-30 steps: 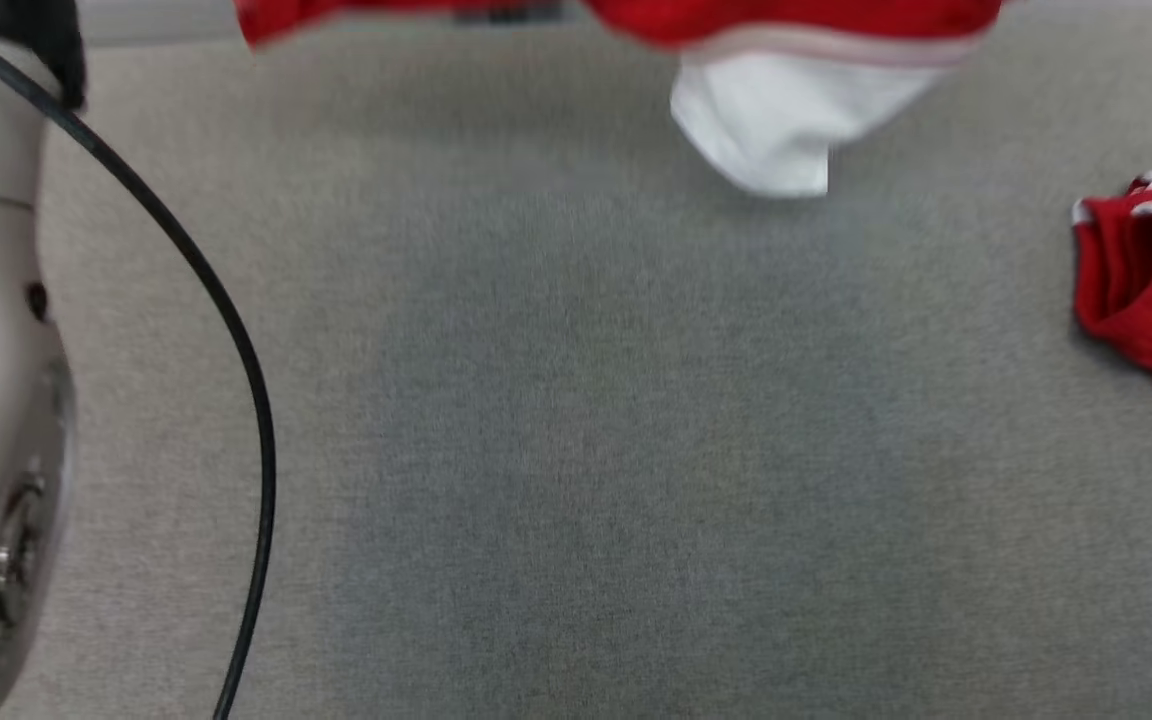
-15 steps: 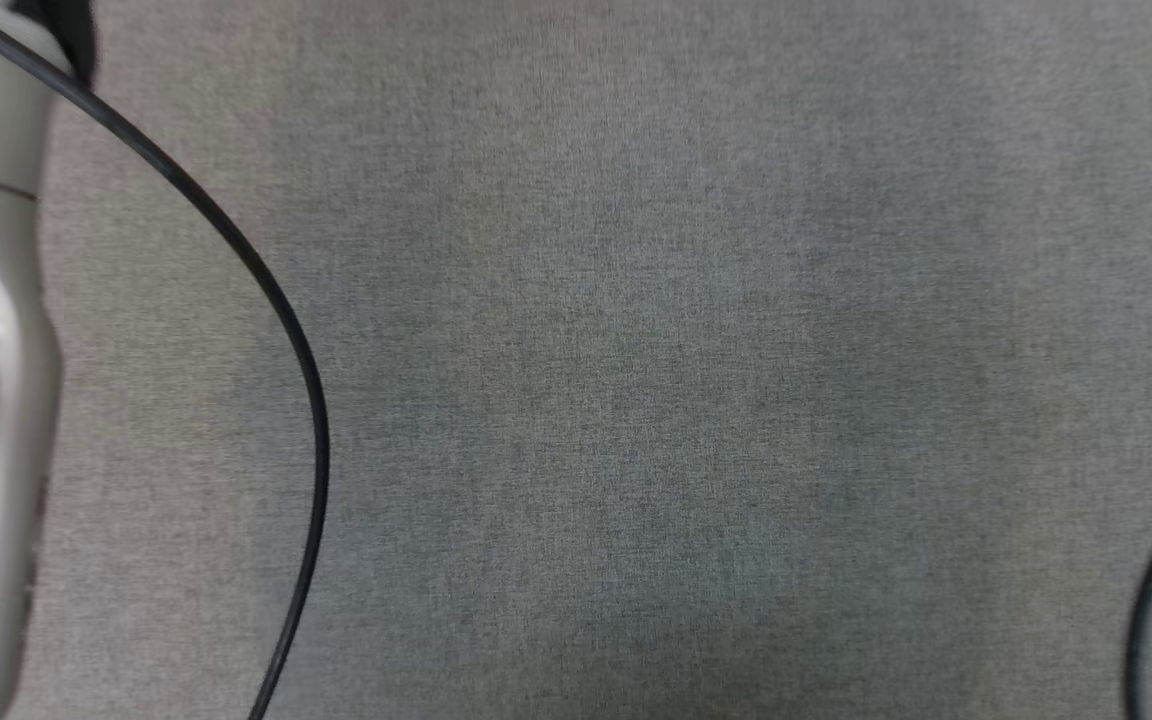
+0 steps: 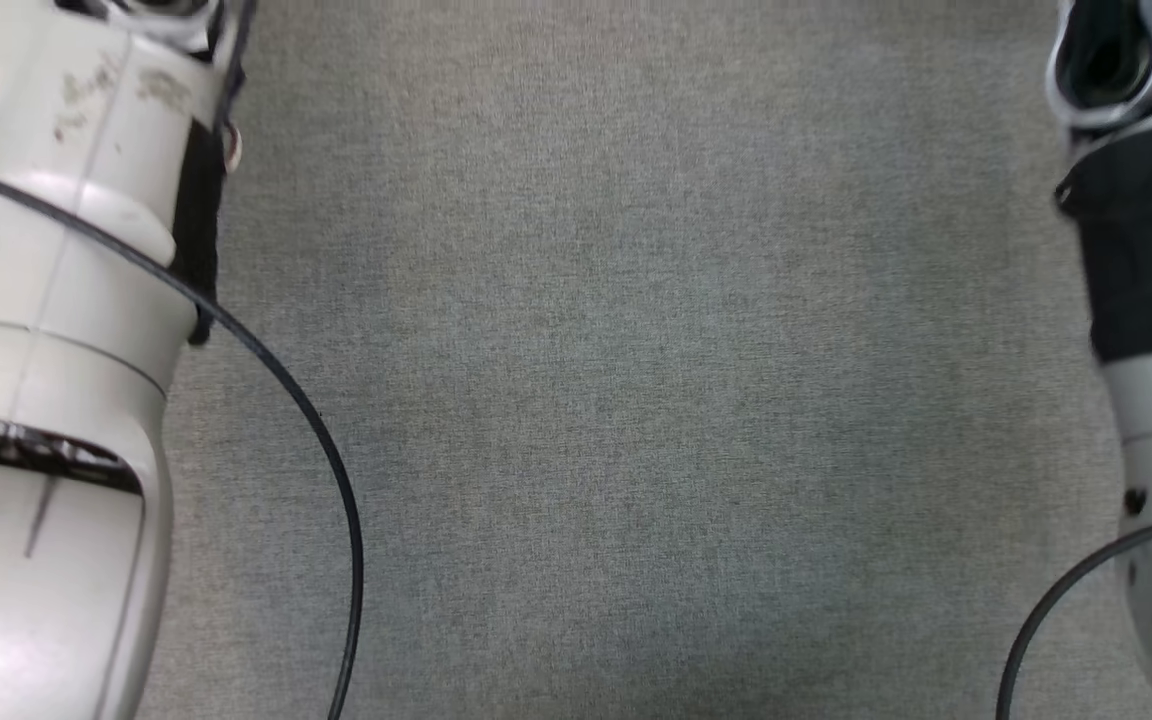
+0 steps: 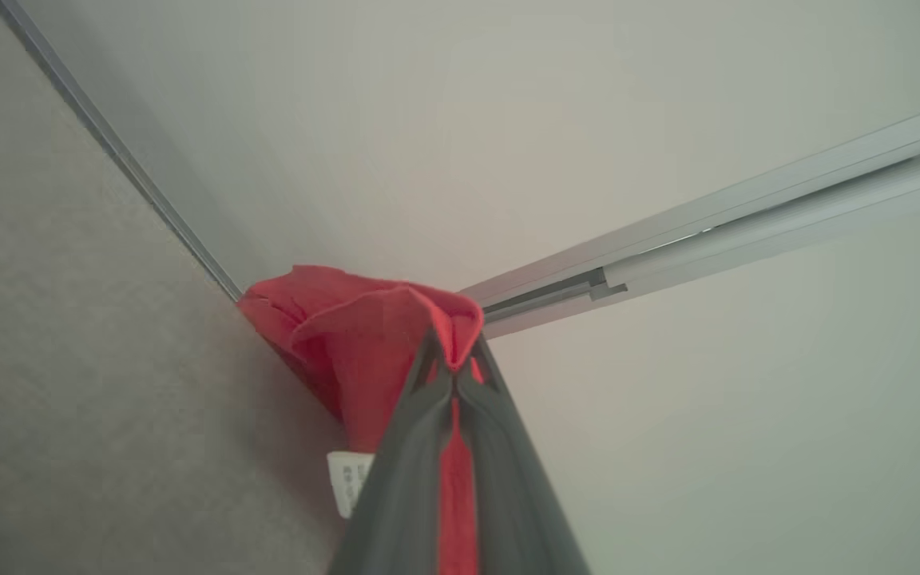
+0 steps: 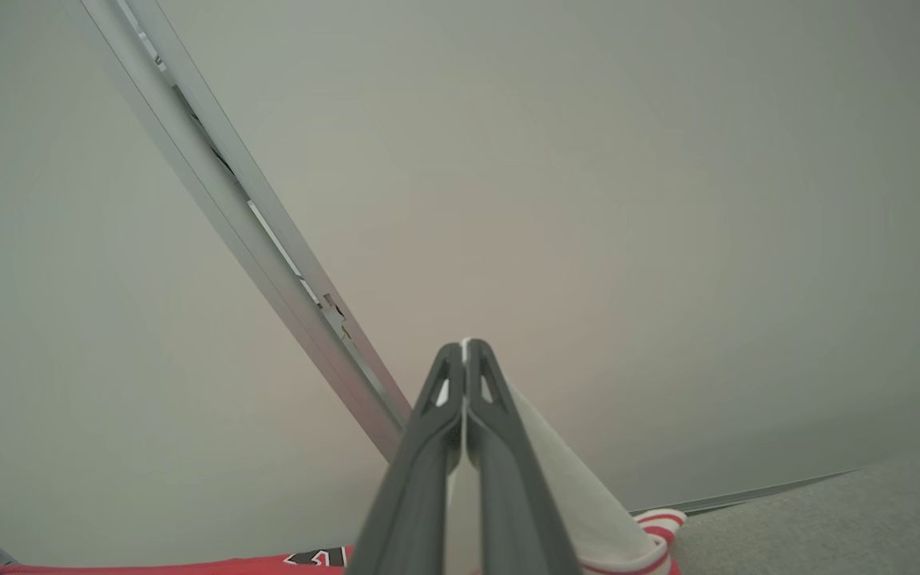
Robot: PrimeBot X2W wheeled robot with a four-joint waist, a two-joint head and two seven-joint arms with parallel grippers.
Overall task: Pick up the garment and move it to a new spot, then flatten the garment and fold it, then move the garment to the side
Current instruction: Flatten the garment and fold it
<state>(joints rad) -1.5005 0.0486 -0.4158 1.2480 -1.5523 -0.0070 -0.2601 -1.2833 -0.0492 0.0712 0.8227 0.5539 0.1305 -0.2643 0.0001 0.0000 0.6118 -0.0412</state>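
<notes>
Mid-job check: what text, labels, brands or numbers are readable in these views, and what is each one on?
Nothing reads clearly.
Too blurred: dark print on the small white sewn-in tag of the red fabric garment pinched in the left hand.
Cut off, unreadable: the black-and-white printed mark on the garment's red part, at the bottom edge of the right wrist view, left of the right hand.
</notes>
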